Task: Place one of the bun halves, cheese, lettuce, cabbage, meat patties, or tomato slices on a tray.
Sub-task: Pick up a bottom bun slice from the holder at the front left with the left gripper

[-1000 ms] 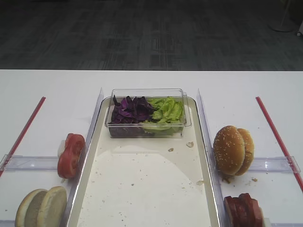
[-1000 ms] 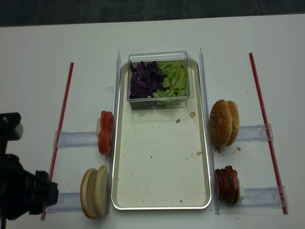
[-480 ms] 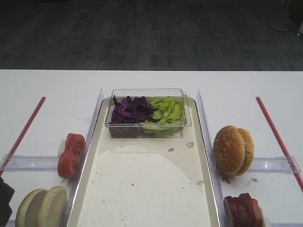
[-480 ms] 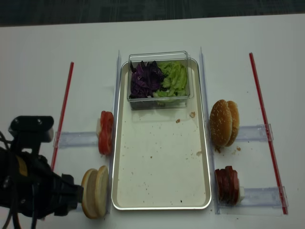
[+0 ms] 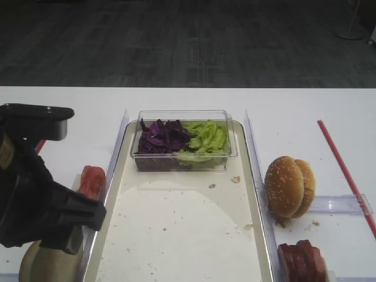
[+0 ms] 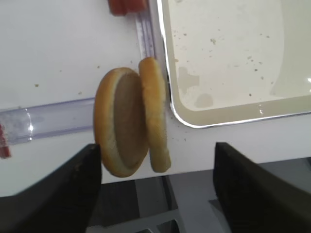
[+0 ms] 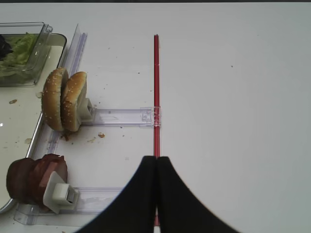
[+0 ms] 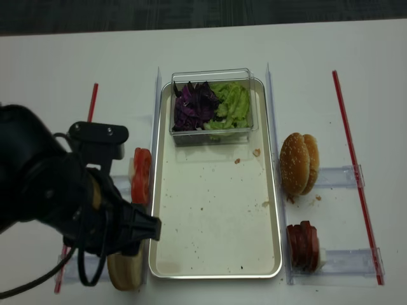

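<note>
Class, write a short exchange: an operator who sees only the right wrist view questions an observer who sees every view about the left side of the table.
Operator: Where is the left gripper?
Observer: The left gripper hangs open over the pale bun halves, beside a corner of the tray.
Operator: What is on the tray?
Observer: A clear box of cabbage and lettuce; elsewhere only crumbs.
Operator: Where are the tomato slices?
Observer: The tomato slices stand on edge left of the tray.

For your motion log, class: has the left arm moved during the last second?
Yes. The left arm has swept in from the lower left edge toward the tray, and its pincer now hangs open over the bun halves.
</note>
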You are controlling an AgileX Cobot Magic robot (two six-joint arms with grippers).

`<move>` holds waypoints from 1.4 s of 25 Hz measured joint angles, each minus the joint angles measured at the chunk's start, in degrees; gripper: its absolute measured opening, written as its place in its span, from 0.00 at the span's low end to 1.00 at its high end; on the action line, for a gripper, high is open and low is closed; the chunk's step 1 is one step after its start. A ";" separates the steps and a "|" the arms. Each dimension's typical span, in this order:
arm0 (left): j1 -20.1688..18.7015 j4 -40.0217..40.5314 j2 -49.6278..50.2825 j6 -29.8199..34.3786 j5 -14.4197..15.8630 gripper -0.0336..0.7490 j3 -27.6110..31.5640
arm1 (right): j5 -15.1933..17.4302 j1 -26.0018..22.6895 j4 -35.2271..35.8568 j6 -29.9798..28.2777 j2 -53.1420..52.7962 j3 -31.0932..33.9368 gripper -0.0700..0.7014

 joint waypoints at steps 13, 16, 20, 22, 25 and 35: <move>-1.12 -0.74 3.97 -4.14 -2.79 0.62 -0.38 | 0.00 0.00 0.00 0.00 0.00 0.00 0.56; -1.12 -0.63 4.47 -4.47 -3.50 0.62 0.75 | 0.00 0.00 0.00 0.00 0.00 0.00 0.56; -1.12 -0.63 5.69 -4.52 -4.60 0.62 1.76 | 0.00 0.00 0.00 0.00 0.00 0.00 0.56; -1.12 -0.63 5.82 -4.52 -5.75 0.62 1.80 | 0.00 0.00 0.00 0.00 0.00 0.00 0.56; -1.12 -0.63 5.85 -4.52 -7.28 0.62 1.80 | 0.00 0.00 0.00 0.00 0.00 0.00 0.56; -1.12 -1.23 6.07 -4.96 -11.28 0.59 6.66 | 0.00 0.00 0.00 0.00 0.00 0.00 0.56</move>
